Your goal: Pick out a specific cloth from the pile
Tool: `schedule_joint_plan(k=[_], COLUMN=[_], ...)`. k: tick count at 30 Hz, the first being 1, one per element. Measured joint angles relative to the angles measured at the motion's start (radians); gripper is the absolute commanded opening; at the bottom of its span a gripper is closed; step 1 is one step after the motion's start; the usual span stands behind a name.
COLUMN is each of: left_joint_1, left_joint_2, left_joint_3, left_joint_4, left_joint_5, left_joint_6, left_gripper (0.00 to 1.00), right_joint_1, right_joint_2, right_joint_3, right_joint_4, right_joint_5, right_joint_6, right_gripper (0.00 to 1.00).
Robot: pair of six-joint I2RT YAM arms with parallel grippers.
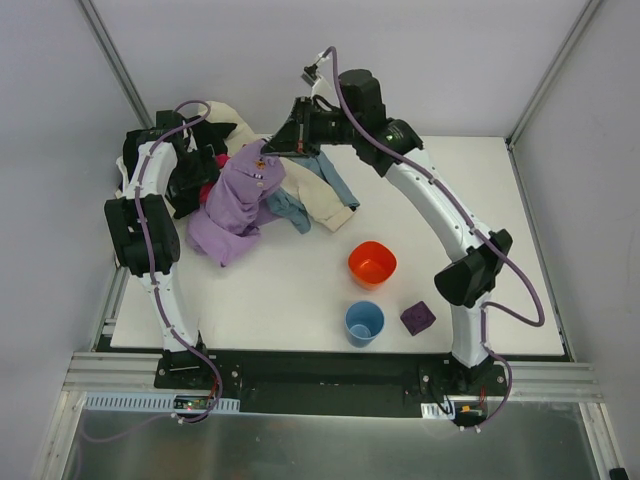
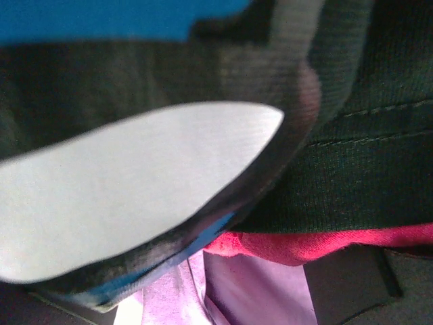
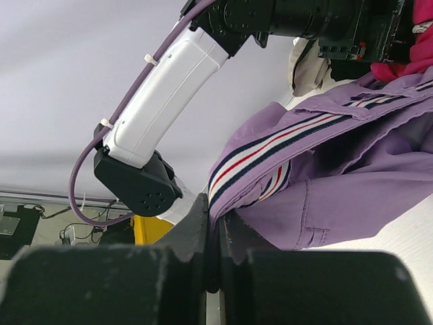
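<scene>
The lavender cloth (image 1: 236,205) hangs from my right gripper (image 1: 272,148), lifted at its upper end, with its lower part resting on the table beside the pile (image 1: 222,130). In the right wrist view the right gripper (image 3: 215,218) is shut on the lavender cloth (image 3: 352,176) by an edge with a navy, white and red striped band. My left gripper (image 1: 203,168) is pressed into the black garments of the pile. The left wrist view is filled by dark fabric (image 2: 365,135), a magenta cloth (image 2: 304,245) and lavender fabric (image 2: 250,291); its fingers do not show clearly.
An orange bowl (image 1: 372,264), a blue cup (image 1: 364,323) and a small purple block (image 1: 417,317) stand at the front right of the white table. Cream and grey-blue garments (image 1: 312,200) spread right of the pile. Grey walls enclose the back and sides.
</scene>
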Motion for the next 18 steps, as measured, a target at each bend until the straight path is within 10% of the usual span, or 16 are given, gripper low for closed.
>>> schedule_joint_plan(k=[18], left_joint_1=[-0.014], left_joint_2=[-0.015], left_joint_3=[-0.014], left_joint_4=[0.003], left_joint_5=[0.008], left_joint_6=[0.0], left_gripper=[0.93], right_joint_1=[-0.098], right_joint_2=[-0.227], right_joint_3=[0.006], right_joint_4=[0.021], right_joint_5=[0.012], right_joint_6=[0.032], right_gripper=[0.01])
